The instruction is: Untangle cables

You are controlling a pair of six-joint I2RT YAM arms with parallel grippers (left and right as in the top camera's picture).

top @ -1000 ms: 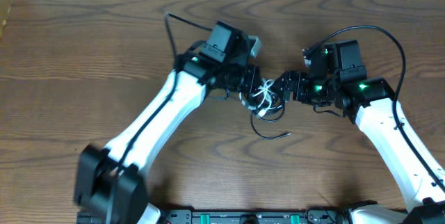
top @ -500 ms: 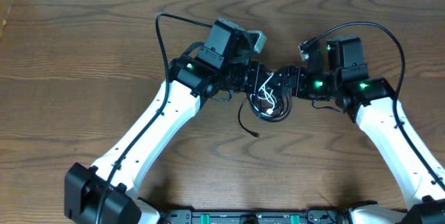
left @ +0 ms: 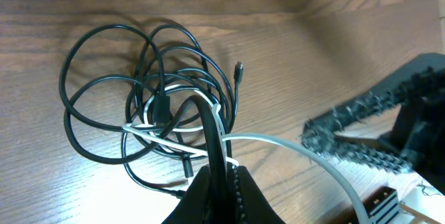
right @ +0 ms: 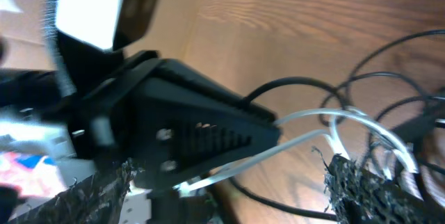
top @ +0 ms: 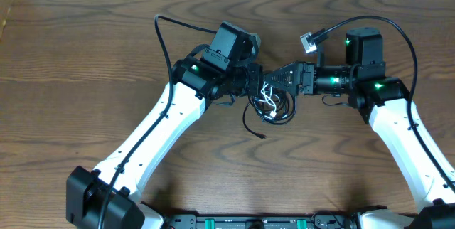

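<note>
Fingers, overhead view: the left gripper (top: 256, 81) was clenched on the cables (top: 274, 107), a tangled bundle lying mid-table (top: 85, 44) between the two arms. The right gripper (top: 282, 80) faced the left one with its jaws spread, tips just beside the bundle and holding nothing. One loose black end trailed from the bundle toward the near edge.

Left wrist view: the left fingers (left: 240, 189) were pressed together, with a black cord (left: 208, 123) rising from between them. The white cord (left: 278, 140) ran past their tips; whether it was pinched too could not be told. Black loops lay on the wood beyond, with a small plug (left: 238, 66) at their far side. One right finger (left: 348, 135) showed at right.

Right wrist view, blurred: the right fingers (right: 361, 182) stood wide apart. The left gripper's black tip lay ahead, with the white cord leading from it.
</note>
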